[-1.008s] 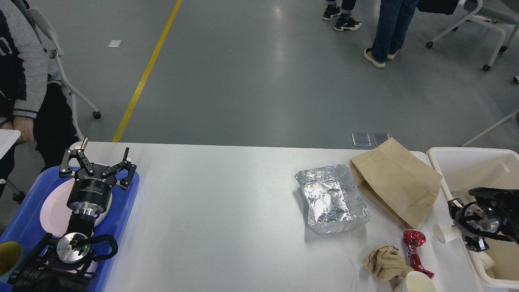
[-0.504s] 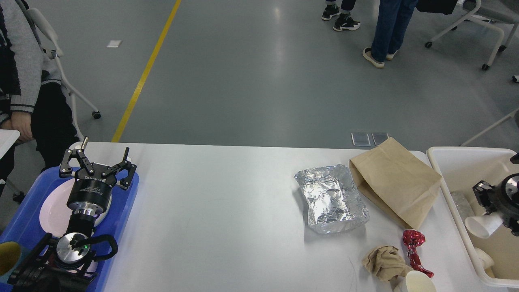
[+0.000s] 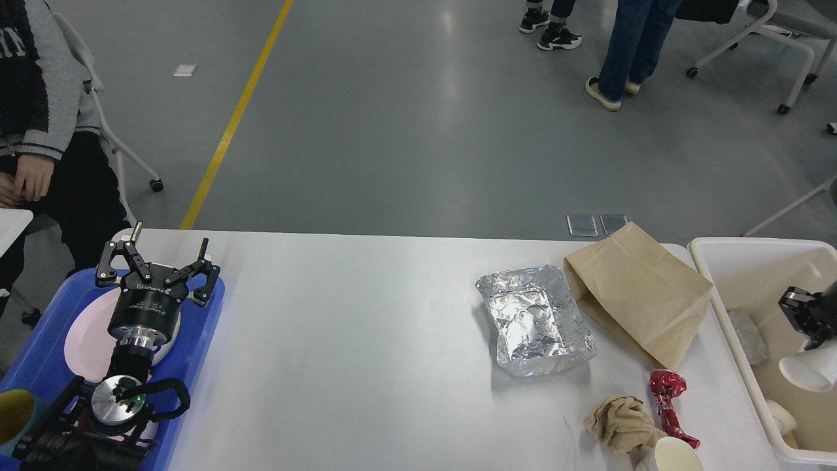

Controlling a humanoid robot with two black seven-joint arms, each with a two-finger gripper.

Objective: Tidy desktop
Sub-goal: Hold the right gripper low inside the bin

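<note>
Right gripper (image 3: 813, 327) over bin (image 3: 709, 258); desktop (image 3: 353, 353) leftward.

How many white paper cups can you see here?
3: one cup on the desktop at the near edge, and one in the white bin, and one held by the right end effector above the bin. More may be hidden.

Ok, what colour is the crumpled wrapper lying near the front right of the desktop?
Shiny metallic red. The wrapper shows best, and only, in the head view, beside a tan crumpled paper ball.
</note>
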